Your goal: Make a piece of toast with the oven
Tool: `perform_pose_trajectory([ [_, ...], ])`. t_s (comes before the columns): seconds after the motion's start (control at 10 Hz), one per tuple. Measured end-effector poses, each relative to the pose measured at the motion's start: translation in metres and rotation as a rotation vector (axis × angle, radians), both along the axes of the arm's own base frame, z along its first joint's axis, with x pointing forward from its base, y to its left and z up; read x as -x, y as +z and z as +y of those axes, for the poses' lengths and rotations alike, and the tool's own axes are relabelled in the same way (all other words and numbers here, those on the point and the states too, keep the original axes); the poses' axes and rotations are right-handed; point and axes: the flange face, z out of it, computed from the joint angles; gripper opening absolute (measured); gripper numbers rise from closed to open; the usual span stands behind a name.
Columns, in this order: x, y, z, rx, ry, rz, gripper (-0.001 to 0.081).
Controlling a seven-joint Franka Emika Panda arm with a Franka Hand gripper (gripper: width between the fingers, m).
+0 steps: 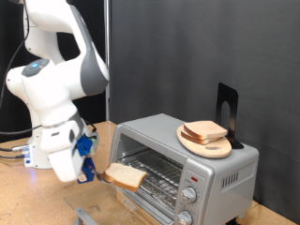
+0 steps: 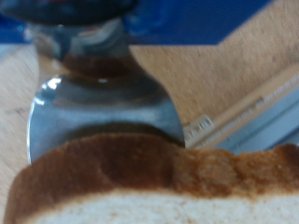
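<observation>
The piece of toast [image 1: 124, 175], pale with a tan crust, lies on a metal spatula blade just in front of the oven's open front. The oven [image 1: 220, 173] is a silver box at the exterior view's lower right, with its wire rack [image 1: 161, 173] showing inside. My gripper [image 1: 86, 161] is at the exterior view's left of the oven, holding the spatula's handle [image 1: 87, 145]. In the wrist view the toast [image 2: 149, 182] fills the foreground and rests on the shiny blade [image 2: 103, 107]; my fingers show at the top.
A round wooden board [image 1: 217, 148] with more bread slices [image 1: 204, 131] sits on top of the oven, and a black stand [image 1: 227, 105] rises behind it. Two knobs [image 1: 190, 195] are on the oven's front. The lowered door [image 1: 103, 214] juts out below the toast.
</observation>
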Motion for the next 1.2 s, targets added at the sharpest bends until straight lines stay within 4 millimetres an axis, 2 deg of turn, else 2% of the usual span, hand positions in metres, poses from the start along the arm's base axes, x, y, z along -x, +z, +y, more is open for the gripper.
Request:
perform_pose_trajectory([
  [0.4, -0.012, -0.009, 0.059, 0.009, 0.003, 0.021, 0.0386],
  [0.8, -0.013, -0.009, 0.106, 0.017, 0.040, 0.022, 0.0386],
  [1.0, -0.011, -0.007, 0.108, 0.069, 0.048, 0.020, 0.0386],
  [1.2, 0.004, -0.015, 0.104, 0.158, 0.099, 0.035, 0.0386],
])
